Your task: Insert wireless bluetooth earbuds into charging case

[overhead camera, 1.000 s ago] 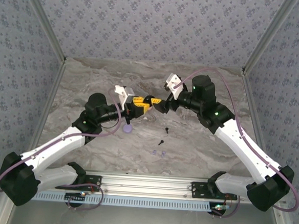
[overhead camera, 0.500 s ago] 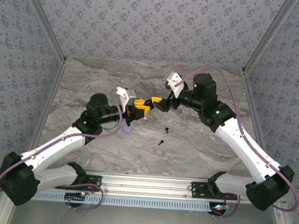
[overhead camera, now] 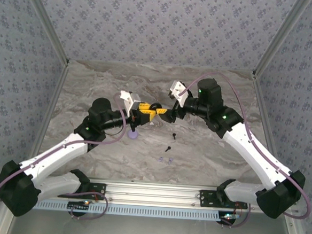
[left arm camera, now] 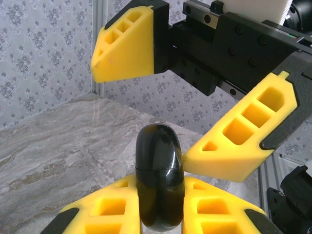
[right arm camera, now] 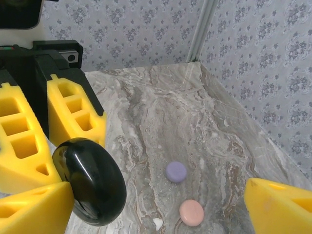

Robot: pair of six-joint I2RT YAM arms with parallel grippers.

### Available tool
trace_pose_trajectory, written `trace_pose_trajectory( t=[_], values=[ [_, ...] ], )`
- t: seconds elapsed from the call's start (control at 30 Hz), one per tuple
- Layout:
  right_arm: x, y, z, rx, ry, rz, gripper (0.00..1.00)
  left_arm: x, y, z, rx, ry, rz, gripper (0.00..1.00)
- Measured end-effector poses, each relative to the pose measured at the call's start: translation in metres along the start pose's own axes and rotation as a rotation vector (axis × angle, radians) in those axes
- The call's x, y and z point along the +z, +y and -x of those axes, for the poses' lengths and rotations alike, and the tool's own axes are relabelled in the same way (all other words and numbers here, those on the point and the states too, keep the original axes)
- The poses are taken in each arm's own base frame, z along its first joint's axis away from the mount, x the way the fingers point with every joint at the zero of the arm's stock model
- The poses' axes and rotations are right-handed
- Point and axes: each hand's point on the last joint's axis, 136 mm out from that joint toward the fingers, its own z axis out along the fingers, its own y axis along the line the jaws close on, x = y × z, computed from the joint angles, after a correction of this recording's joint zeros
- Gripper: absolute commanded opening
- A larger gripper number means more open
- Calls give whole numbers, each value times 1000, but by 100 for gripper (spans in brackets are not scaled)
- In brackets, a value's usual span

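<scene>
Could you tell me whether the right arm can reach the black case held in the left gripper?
Probably yes: the right gripper is open, apparently with the top of the black case between its jaws; the left gripper grips only the bottom half.

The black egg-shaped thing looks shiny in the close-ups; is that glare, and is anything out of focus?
Left wrist: the black case carries only a soft sheen near its top, no harsh glare. Right wrist: thin white reflections trace its edge, and the nearest yellow fingers look slightly soft. Top external: even light, the table sharp, only soft shadows.
</scene>
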Motion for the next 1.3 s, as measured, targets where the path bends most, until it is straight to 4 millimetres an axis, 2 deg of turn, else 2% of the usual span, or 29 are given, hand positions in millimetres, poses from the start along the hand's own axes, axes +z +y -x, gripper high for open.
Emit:
trace_pose_trajectory(
  t=[0.7,1.3],
  values=[
    [4,-8,-1,17,31,-7,91,0,6,-2,-7,6,35,0],
    [2,-21,1,20,33,-51,91,1,0,-5,-11,18,9,0]
  ],
)
